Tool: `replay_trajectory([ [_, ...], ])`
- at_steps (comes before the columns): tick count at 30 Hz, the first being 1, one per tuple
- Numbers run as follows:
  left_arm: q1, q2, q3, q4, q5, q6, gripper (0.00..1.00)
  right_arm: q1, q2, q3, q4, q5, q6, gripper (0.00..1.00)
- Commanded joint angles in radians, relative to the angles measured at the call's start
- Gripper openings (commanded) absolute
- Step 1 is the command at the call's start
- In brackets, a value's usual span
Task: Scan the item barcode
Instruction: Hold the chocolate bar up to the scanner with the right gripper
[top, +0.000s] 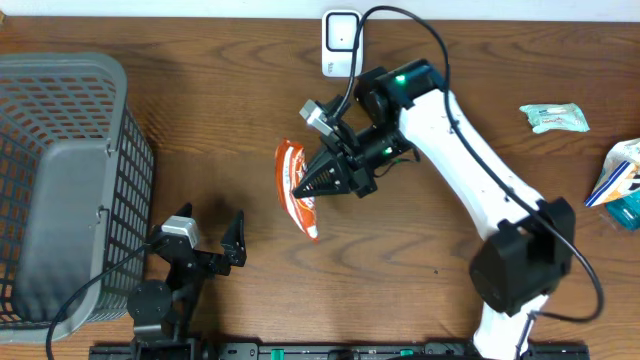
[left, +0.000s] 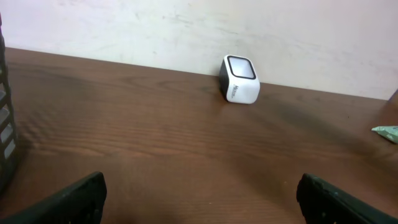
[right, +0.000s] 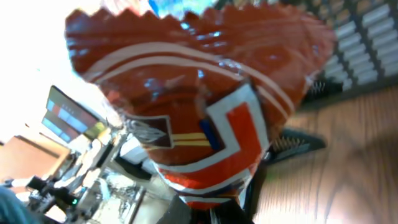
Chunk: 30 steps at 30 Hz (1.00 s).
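Right tool (top: 305, 186) clamped on red snack packet (top: 291, 170); white scanner (top: 340, 42) beyond it at worktop (top: 200, 120) far edge; left tool (top: 210, 232) jaws apart, empty, scanner far ahead of it

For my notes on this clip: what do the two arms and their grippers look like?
The right arm has white links with black joints, a green light near the wrist and a black cable looping off it. The right gripper is black and tapered. The left arm and left gripper are black, with a grey camera block at the wrist.
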<state>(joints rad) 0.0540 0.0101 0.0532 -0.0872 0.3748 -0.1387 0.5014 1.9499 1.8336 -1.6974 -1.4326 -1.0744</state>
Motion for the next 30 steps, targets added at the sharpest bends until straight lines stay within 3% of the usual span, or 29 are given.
replay_trajectory([
  [1, -0.005, -0.006, -0.017, -0.029, 0.002, -0.009, 0.98, 0.001, -0.118, 0.012, -0.002, 0.211, 0.185, 0.01],
  [5, -0.005, -0.006, -0.017, -0.029, 0.002, -0.009, 0.98, 0.018, -0.151, 0.011, 0.018, 0.531, 0.201, 0.02],
  [7, -0.005, -0.006, -0.017, -0.029, 0.002, -0.009, 0.98, 0.022, -0.145, 0.009, 0.098, 0.726, 0.327, 0.02],
  [10, -0.005, -0.006, -0.017, -0.029, 0.002, -0.009, 0.98, 0.022, -0.117, 0.008, 0.308, 1.114, 0.709, 0.01],
  [11, -0.005, -0.006, -0.017, -0.029, 0.002, -0.009, 0.98, 0.022, -0.095, 0.008, 0.422, 1.368, 0.932, 0.01],
  [13, -0.005, -0.006, -0.017, -0.029, 0.002, -0.009, 0.98, 0.022, -0.069, 0.008, 0.515, 1.521, 1.031, 0.01],
  [21, -0.005, -0.006, -0.017, -0.029, 0.002, -0.009, 0.98, 0.0, 0.106, 0.033, 0.841, 1.539, 1.046, 0.01],
  [25, -0.005, -0.006, -0.017, -0.029, 0.002, -0.009, 0.98, -0.037, 0.23, 0.144, 0.866, 1.561, 1.033, 0.01],
  [30, -0.005, -0.006, -0.017, -0.029, 0.002, -0.009, 0.98, -0.086, 0.417, 0.437, 0.819, 1.561, 1.024, 0.01],
])
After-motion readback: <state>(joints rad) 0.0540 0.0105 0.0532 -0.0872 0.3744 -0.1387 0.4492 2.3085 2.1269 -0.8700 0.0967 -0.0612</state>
